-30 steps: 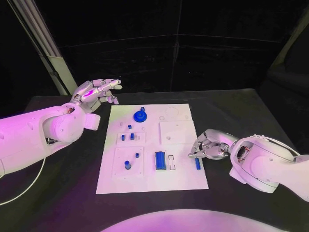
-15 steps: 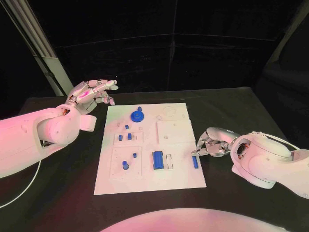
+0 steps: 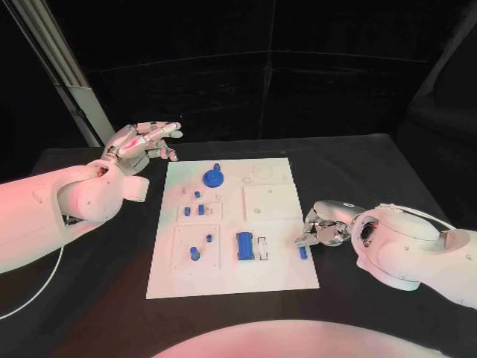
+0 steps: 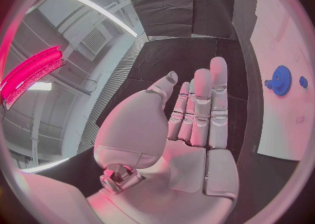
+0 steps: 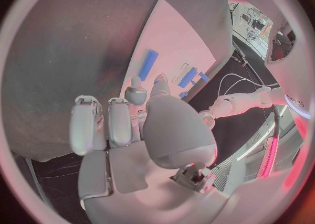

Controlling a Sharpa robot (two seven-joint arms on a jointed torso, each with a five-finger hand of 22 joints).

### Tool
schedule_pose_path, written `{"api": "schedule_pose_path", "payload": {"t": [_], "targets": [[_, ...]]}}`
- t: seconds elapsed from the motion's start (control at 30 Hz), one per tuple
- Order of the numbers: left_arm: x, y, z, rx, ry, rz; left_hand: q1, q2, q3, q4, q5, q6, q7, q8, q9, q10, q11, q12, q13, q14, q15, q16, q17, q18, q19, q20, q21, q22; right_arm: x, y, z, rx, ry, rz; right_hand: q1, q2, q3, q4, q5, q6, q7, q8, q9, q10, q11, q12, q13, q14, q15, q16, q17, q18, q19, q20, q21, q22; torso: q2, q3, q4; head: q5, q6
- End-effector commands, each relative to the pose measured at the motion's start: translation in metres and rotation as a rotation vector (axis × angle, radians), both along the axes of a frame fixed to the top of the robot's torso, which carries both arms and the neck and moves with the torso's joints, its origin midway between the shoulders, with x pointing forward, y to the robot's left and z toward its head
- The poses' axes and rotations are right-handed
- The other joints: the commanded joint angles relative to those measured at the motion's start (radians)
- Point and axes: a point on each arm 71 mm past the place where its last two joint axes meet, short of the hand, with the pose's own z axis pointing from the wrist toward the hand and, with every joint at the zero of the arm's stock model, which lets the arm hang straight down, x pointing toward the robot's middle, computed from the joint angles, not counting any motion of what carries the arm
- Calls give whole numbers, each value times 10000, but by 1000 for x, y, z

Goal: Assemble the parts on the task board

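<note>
Right hand point(image 3: 323, 231) beside blue part point(image 3: 302, 253), left hand point(image 3: 141, 142) open-fingered

A black table point(image 3: 378, 168) stood before dark curtains point(image 3: 250, 74). A pale metal post point(image 3: 61, 71) leaned at the table's far left corner. A white cable point(image 3: 29, 298) lay over the table's near left side.

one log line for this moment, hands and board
left hand: open, raised off board's far left corner | right hand: at board right edge by blue bar, grip unclear
</note>
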Motion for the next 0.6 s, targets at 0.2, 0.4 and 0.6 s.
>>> {"api": "schedule_pose_path", "payload": {"t": [0.2,0.4,0.6], "targets": [[0,0,1,-62,-79,-89,101,-35,-66,12,-47,-81,-16,31,-2,-44,0,47,-16,-94,7,65,-16,134,-61,-11,56,13,-5,4,-8,-447,467,405,102,-94,9,-33,-46,42,-15,44,77,10,-53,-8,-2,438,-96,-16,6,-48,8,-52,7,170,15,1,-28,34,0],[0,0,1,-56,-70,-91,101,-35,-66,12,-47,-81,-16,31,-2,-44,0,47,-16,-94,7,65,-16,134,-61,-11,56,13,-5,6,-10,-934,324,766,303,-133,64,-142,30,48,-18,61,159,1,-59,-41,-16,437,-103,-25,4,-45,0,-60,-4,158,17,7,-39,46,-13],[1,0,1,-49,-64,-89,101,-35,-66,12,-47,-81,-16,31,-2,-44,0,47,-16,-94,7,65,-16,134,-61,-11,56,13,-3,13,-11,-1311,9,1147,493,-176,110,-263,57,40,-16,65,230,-6,-61,-66,-25,434,-105,-37,-2,-44,-6,-64,-13,152,12,7,-52,59,-4]]}}
